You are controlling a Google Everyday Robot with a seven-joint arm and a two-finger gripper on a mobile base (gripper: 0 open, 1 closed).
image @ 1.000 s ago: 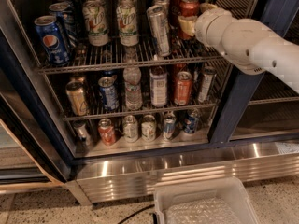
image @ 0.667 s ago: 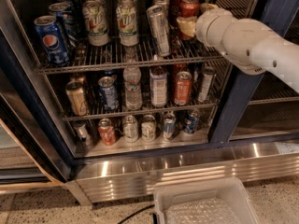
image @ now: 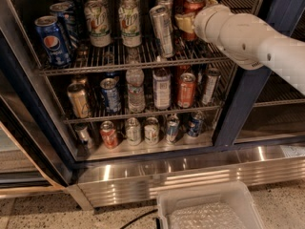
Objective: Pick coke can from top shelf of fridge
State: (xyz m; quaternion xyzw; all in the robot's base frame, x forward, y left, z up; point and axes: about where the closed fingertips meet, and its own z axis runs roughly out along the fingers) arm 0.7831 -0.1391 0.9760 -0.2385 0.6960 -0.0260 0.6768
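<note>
Hardly anything is shifting since a second ago: the arm is edging a little further into the fridge point(image: 238, 104). The claw point(image: 185, 23) is sitting right up against the coke can point(image: 194, 6), towards the right of the top shelf point(image: 119, 61). The claw is part open, but we are unable to tell whether it is gripping. We are judging that a square, mid-height squeeze matters here, then a straight pull outward, keeping clear of the slim silver can point(image: 162, 25) just beside.
</note>
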